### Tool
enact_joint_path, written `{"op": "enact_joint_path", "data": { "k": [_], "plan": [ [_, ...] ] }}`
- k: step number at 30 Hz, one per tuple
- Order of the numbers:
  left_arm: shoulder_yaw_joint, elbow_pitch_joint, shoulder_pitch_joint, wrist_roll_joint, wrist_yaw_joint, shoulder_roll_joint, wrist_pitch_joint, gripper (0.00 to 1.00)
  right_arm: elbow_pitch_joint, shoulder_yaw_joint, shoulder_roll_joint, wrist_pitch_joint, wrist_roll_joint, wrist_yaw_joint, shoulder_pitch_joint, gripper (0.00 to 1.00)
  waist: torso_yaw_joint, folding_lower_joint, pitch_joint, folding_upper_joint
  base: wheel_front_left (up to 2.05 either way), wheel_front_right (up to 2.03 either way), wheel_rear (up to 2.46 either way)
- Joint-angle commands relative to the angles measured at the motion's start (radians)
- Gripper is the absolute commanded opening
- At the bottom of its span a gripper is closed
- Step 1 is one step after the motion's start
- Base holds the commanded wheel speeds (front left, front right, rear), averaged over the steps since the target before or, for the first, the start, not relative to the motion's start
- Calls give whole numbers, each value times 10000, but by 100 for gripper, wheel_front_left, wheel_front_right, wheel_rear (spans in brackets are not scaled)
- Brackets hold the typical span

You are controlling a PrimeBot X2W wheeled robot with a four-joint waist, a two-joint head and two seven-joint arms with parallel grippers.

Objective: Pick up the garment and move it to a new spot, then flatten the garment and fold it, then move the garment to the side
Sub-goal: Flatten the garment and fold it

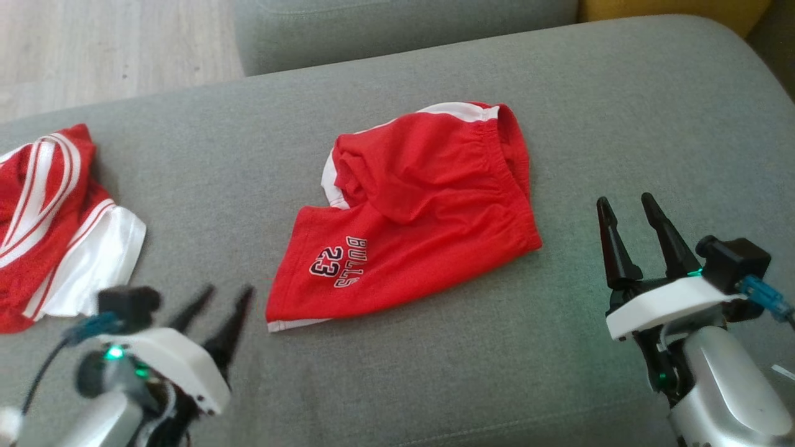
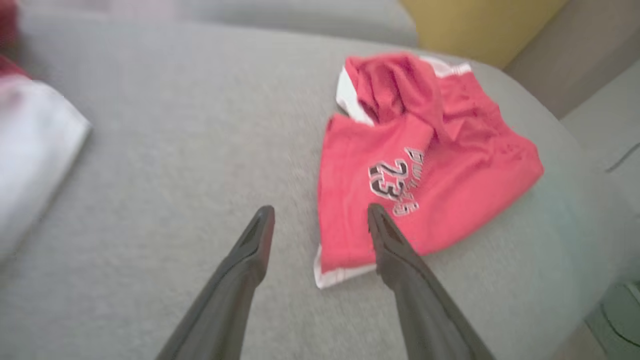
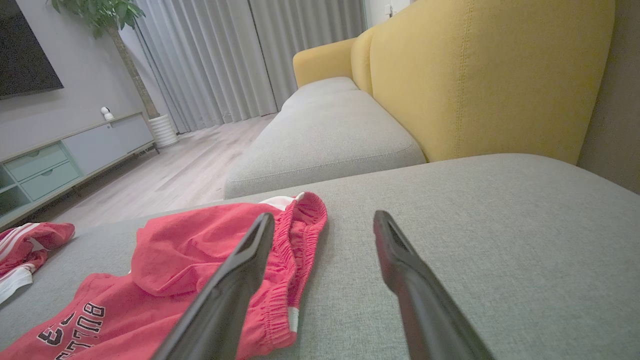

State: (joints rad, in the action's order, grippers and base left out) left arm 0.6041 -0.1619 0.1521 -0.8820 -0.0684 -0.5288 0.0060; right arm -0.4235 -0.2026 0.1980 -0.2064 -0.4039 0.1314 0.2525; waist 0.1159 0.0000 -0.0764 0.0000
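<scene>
Shorts lay rumpled on the sofa cushion, left gripper and right gripper both spread and empty, so pinching opposite edges evenly looked the smart move.

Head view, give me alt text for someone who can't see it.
Red shorts printed BULLS 23 lie rumpled in the middle of a grey sofa cushion. The left pincer at lower left and the right pincer at lower right are both open and touch nothing. Another red-and-white garment lies at the left edge.
</scene>
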Motion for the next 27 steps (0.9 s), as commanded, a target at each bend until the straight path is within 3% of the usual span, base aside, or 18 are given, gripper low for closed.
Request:
{"op": "enact_joint_path", "data": {
  "k": [1, 2, 3, 6, 9, 12, 18, 23, 27],
  "plan": [
    [-914, 511, 268, 420, -579, -437, -901, 100, 322, -147, 66, -8, -62, -7, 96, 100, -87, 0, 59, 0, 0, 0, 0],
    [-1117, 640, 180, 558, -893, -387, -1321, 100, 319, -151, 59, -12, -57, -7, 71, 100, -117, 0, 89, 0, 0, 0, 0],
    [-1117, 640, 180, 558, -893, -387, -1321, 100, 319, -151, 59, -12, -57, -7, 71, 100, -117, 0, 89, 0, 0, 0, 0],
    [-1678, 1010, -149, 987, -1716, -107, -2347, 100, 293, -176, 28, -43, -58, -7, -36, 100, -207, 0, 176, 0, 0, 0, 0],
    [-2217, 1221, -555, 1862, -2500, 327, -2649, 100, 251, -235, -13, -90, -66, -7, -176, 100, -256, 0, 260, 0, 0, 0, 0],
    [-2899, 1676, -948, 2897, -2742, 1161, -2671, 100, 230, -349, -31, -142, -66, -7, -300, 100, -292, 0, 321, 0, 0, 0, 0],
    [-3577, 1732, -1528, 4197, -2124, 2383, -2675, 100, 94, -673, 56, -45, -93, -7, -341, 100, -340, 0, 373, 0, 0, 0, 0],
    [-4057, 1575, -1601, 4715, -1558, 2842, -2676, 100, -87, -936, 158, 273, -181, -7, -96, 100, -379, 0, 354, 0, 0, 0, 0],
    [-4298, 1474, -1562, 4984, -1164, 3143, -2677, 100, -598, -1404, 323, 1470, -480, -7, 598, 100, -443, 0, 204, 0, 0, 0, 0]
  ]
}}
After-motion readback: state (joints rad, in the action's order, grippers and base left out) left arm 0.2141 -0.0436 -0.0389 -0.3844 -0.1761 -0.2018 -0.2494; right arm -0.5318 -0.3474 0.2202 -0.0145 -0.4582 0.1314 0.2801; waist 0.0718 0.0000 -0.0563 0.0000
